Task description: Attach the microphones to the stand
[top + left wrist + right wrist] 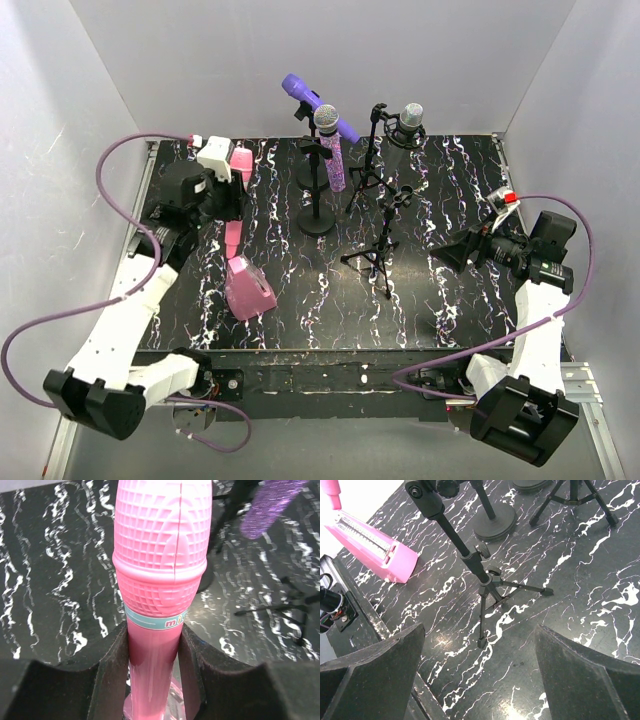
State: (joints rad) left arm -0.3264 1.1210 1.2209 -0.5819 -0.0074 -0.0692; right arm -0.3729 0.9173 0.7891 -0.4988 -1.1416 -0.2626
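My left gripper is shut on the handle of the pink microphone, which it holds over the table's left side. The glittery purple microphone sits upright in a round-base stand. Behind it the plain purple microphone rests tilted on another stand. A silver-grey microphone sits on a tripod stand at the back. In front stands a bare tripod stand. To its right, my right gripper is open and holds nothing.
A squat pink wedge block lies on the black marbled table just below the pink microphone's lower end. The round stand base and tripod legs crowd the centre. White walls close in the table on three sides.
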